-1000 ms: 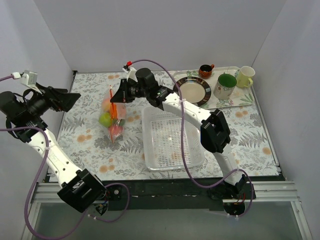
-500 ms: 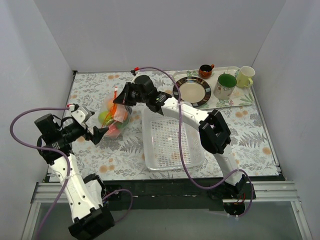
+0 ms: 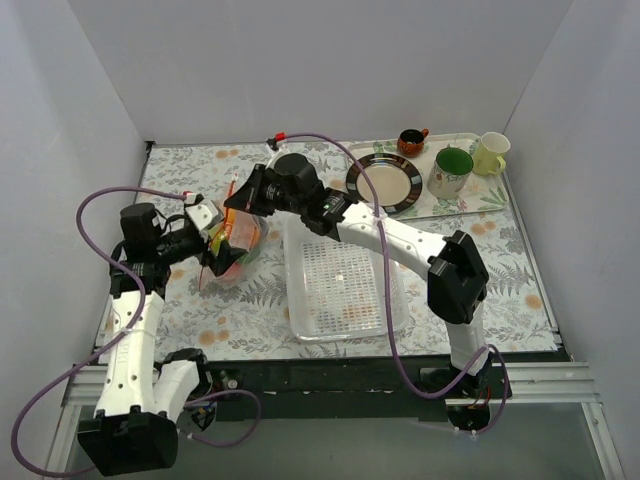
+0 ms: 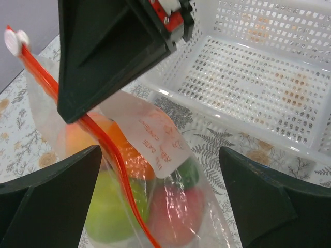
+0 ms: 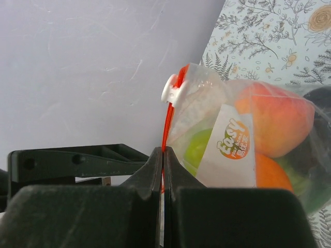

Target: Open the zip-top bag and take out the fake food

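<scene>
The zip-top bag [image 3: 240, 243] lies left of the basket, its orange-red zip strip [image 4: 106, 142] raised. My right gripper [image 3: 238, 200] is shut on that strip [image 5: 164, 126], just below the white slider [image 5: 173, 89]. My left gripper [image 3: 214, 243] is open, its fingers [image 4: 49, 199] on either side of the bag's lower part; I cannot tell whether they touch it. The fake food is inside the bag: an orange ball [image 4: 132, 152], a lime-green apple [image 4: 106, 209], a pink-red peach [image 4: 176, 214] and a dark green piece [image 4: 190, 174].
A white mesh basket [image 3: 345, 285] stands right of the bag and shows in the left wrist view [image 4: 258, 77]. A tray at the back right holds a plate [image 3: 385, 180], a green mug [image 3: 450, 172], a yellow mug [image 3: 490, 152] and a small brown cup [image 3: 411, 140].
My left arm has swung in from the far left, and its open gripper now brackets the bag. My right gripper has kept its hold on the zip strip.
</scene>
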{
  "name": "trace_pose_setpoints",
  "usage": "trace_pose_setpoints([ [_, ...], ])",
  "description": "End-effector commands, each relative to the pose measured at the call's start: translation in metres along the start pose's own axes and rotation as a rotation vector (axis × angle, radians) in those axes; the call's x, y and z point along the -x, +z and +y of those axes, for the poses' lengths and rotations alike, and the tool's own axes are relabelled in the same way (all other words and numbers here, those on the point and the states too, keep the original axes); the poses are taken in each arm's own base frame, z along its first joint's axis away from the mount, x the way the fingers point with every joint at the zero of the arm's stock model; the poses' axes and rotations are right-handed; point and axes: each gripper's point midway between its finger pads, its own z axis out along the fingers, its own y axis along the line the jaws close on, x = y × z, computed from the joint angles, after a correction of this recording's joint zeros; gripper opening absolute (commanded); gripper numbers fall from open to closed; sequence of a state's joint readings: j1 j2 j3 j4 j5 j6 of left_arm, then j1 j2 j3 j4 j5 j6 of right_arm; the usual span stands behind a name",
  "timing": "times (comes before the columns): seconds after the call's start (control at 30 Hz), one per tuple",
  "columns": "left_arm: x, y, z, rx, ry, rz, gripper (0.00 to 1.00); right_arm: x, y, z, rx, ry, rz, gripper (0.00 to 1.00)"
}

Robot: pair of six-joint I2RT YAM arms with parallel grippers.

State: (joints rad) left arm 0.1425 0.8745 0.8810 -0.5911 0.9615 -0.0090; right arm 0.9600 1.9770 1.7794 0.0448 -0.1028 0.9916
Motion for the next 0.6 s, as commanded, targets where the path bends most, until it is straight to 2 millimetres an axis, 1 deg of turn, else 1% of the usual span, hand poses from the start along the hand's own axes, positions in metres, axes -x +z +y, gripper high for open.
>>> trace_pose_setpoints([
  [0.0, 0.018, 0.011, 0.02, 0.111, 0.035, -0.012, 0.98, 0.021, -0.02, 0.039, 0.1, 0.002, -0.084, 0.01],
  [0.03, 0.016, 0.014, 0.022, 0.115, 0.032, -0.001, 0.98, 0.016, -0.021, 0.035, 0.102, 0.007, -0.077, 0.01],
  [0.07, 0.018, 0.016, 0.025, 0.12, 0.037, -0.003, 0.98, 0.014, -0.023, 0.034, 0.103, 0.013, -0.076, 0.01],
  [0.1, 0.017, 0.017, 0.026, 0.119, 0.036, 0.002, 0.97, 0.014, -0.027, 0.038, 0.113, 0.012, -0.078, 0.01],
  [0.13, 0.016, 0.019, 0.027, 0.122, 0.033, 0.008, 0.96, 0.009, -0.028, 0.032, 0.103, 0.013, -0.072, 0.01],
  [0.2, 0.011, 0.022, 0.031, 0.127, 0.032, 0.025, 0.92, 0.011, -0.034, 0.037, 0.111, 0.003, -0.081, 0.01],
  [0.27, 0.008, 0.023, 0.03, 0.126, 0.028, 0.033, 0.9, 0.008, -0.037, 0.034, 0.109, 0.005, -0.084, 0.01],
  [0.3, 0.005, 0.024, 0.029, 0.12, 0.028, 0.038, 0.88, 0.01, -0.041, 0.037, 0.115, 0.002, -0.088, 0.01],
  [0.37, 0.002, 0.023, 0.029, 0.128, 0.026, 0.045, 0.86, 0.011, -0.044, 0.04, 0.129, 0.001, -0.092, 0.01],
  [0.43, 0.004, 0.028, 0.02, 0.099, 0.035, 0.044, 0.85, 0.011, -0.045, 0.046, 0.15, -0.001, -0.087, 0.01],
  [0.5, 0.001, 0.029, 0.016, 0.092, 0.031, 0.056, 0.85, 0.012, -0.044, 0.053, 0.171, -0.002, -0.086, 0.01],
  [0.57, 0.001, 0.03, 0.015, 0.093, 0.03, 0.062, 0.81, 0.008, -0.044, 0.059, 0.195, -0.005, -0.068, 0.01],
])
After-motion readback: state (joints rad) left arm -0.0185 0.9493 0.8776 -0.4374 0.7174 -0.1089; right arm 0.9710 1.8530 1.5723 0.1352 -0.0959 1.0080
